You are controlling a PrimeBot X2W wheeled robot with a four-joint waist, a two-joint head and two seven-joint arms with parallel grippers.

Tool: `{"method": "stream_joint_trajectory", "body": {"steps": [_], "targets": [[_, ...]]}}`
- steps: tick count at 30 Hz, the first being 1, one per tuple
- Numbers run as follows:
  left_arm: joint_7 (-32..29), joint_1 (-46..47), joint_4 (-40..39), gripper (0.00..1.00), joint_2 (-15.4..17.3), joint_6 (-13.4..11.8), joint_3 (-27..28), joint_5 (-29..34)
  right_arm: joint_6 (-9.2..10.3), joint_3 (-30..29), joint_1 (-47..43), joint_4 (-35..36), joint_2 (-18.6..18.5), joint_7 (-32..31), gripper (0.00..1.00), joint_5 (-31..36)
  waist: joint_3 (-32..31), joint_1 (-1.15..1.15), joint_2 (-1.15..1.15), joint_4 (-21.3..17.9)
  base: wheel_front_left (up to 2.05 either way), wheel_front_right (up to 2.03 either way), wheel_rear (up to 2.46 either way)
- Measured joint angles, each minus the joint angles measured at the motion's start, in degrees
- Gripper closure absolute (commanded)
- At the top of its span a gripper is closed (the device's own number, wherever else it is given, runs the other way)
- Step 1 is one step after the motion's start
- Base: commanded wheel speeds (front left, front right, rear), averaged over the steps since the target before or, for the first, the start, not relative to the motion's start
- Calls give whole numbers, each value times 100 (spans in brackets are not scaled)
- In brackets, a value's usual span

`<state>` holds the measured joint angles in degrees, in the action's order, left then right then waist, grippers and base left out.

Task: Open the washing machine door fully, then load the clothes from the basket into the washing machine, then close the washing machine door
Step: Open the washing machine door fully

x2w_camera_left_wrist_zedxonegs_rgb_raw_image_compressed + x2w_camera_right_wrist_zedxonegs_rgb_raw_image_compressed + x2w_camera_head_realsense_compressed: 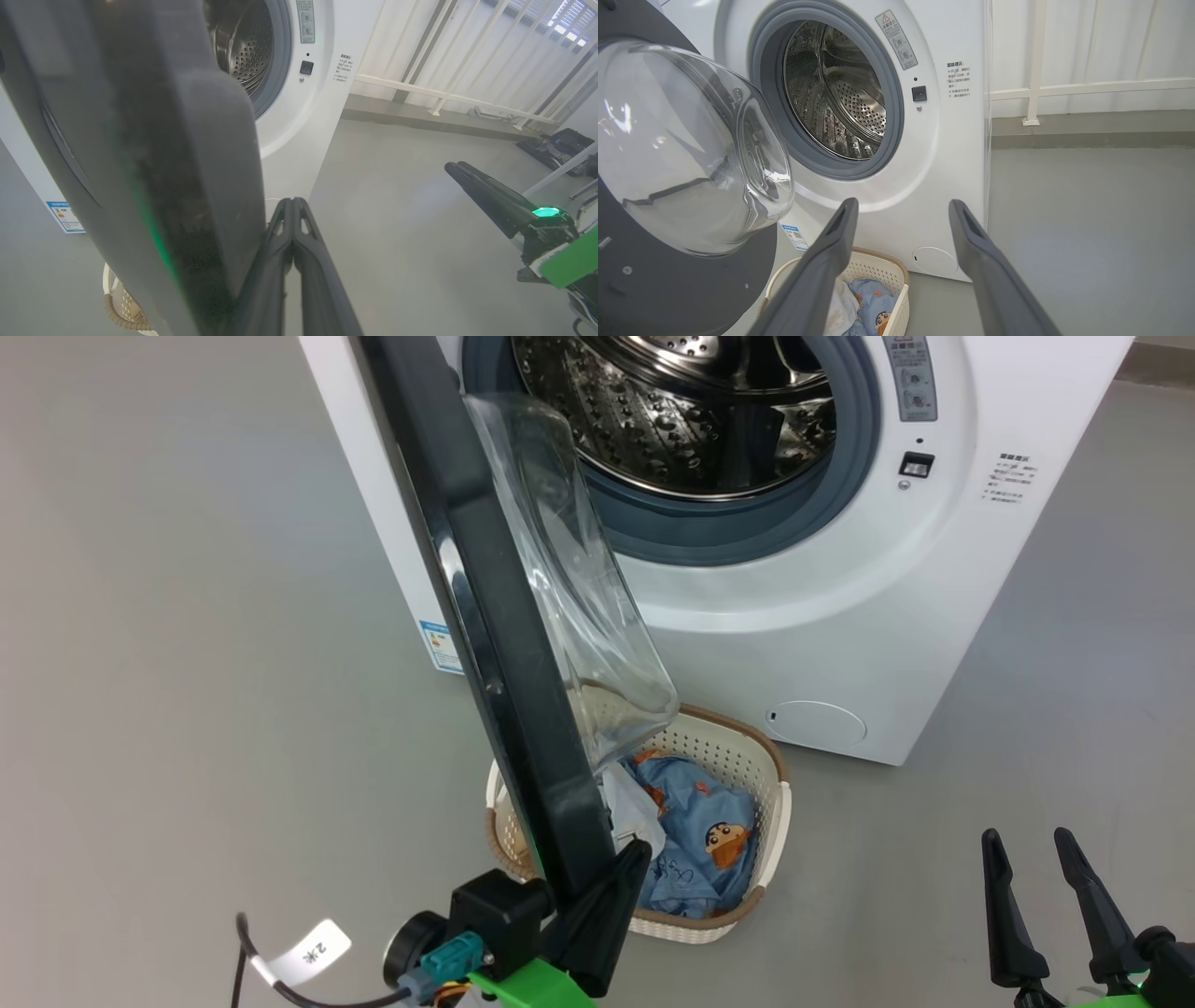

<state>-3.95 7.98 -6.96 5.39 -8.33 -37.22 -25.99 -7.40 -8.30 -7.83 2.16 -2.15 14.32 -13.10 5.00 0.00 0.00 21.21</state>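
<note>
Black glossy rim up close for us: the washing machine door [495, 644] stands swung out from the washing machine [840, 616], with its clear glass bowl [579, 588] bulging toward the steel drum [672, 420]. Our left gripper [292, 205] has both fingers pressed together with nothing between them, and it lies right against the inner side of the door's rim near its lower edge. Our right gripper [1027, 840] is spread wide with nothing in it, over bare floor [187, 616] well to the right of the basket [761, 775]. The basket sits on the floor just in front of the machine, partly under the door. The clothes [700, 821] are all in it: light-blue cartoon-print stuff plus a pale piece.
</note>
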Motion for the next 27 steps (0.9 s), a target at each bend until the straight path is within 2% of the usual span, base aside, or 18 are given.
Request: {"method": "stream_joint_trajectory", "body": {"steps": [27], "targets": [[76,22,24,100,19,-25,-90,0,0,5,5,-2,-1,0,0,0,102,0,0,503,0,0,0]]}}
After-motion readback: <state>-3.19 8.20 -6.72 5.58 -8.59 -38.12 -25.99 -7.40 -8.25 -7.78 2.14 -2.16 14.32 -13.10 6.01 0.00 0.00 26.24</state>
